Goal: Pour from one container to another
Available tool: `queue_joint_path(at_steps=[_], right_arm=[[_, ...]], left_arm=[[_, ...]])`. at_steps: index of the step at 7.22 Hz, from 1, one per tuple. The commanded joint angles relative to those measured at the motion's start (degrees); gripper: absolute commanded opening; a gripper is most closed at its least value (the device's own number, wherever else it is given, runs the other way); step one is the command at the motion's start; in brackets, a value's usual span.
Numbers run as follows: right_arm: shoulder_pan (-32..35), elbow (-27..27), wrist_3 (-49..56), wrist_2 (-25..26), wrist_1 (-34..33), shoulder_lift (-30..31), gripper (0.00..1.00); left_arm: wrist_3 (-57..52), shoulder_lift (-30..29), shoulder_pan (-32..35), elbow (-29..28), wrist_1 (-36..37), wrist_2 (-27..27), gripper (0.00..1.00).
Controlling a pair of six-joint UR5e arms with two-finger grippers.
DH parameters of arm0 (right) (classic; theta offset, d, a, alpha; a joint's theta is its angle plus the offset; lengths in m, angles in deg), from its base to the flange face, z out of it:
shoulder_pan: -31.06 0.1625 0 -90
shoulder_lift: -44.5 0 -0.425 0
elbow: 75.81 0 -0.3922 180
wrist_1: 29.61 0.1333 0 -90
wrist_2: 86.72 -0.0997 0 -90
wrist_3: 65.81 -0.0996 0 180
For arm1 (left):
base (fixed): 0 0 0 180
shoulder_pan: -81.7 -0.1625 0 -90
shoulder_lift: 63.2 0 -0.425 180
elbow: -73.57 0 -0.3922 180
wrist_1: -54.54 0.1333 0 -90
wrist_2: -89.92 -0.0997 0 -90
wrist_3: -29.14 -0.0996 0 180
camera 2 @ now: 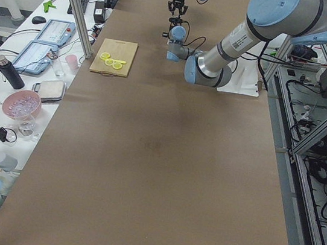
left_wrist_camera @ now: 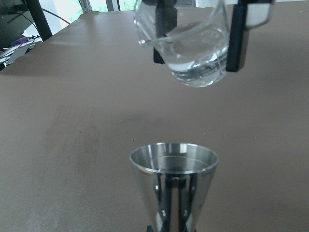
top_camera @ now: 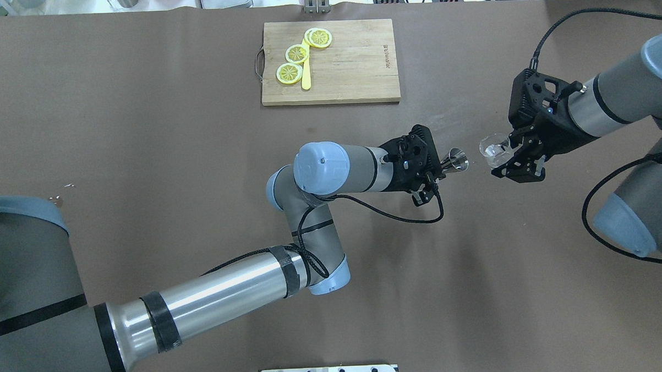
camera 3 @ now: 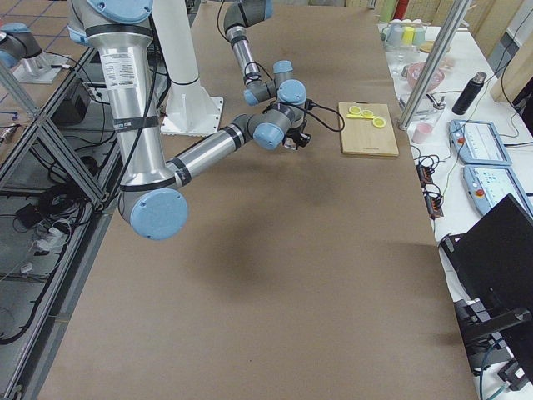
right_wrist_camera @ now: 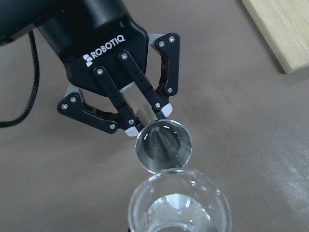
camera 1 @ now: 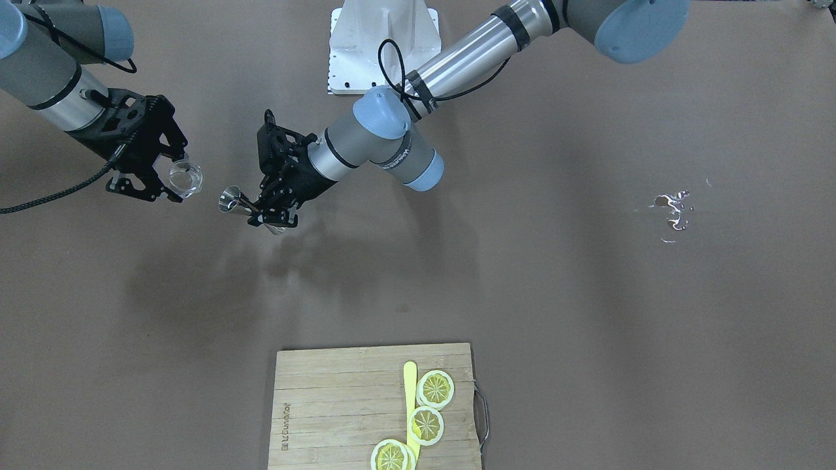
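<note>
My left gripper is shut on the narrow lower part of a small metal jigger, above the table. The jigger sticks out past the fingers, its open mouth turned toward the glass. My right gripper is shut on a clear glass cup, tilted and hanging a short gap from the jigger. In the left wrist view the glass hangs above and beyond the jigger's rim. In the right wrist view the glass rim sits just under the jigger mouth.
A wooden cutting board with lemon slices and a yellow knife lies at the far table edge. A small wet patch or bits of debris sit on the brown mat on my left side. The white base plate is behind the arms.
</note>
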Motion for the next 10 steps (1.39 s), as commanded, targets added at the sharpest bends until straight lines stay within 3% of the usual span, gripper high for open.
queue_joint_path(at_steps=[1,7,10], right_arm=[[-0.5,0.4,0.7,-2.7,-4.1,-1.3,0.0],[0.3,1.6,1.5,-6.9,-9.5,-4.1,0.0],[1.2,5.8,3.2,-10.9,-10.0,-6.1,0.0]], left_arm=[[0.1,0.0,0.1,0.0,0.0,0.0,0.0],[0.0,0.0,0.0,0.1,0.0,0.0,0.0],[0.0,0.0,0.0,0.1,0.0,0.0,0.0]])
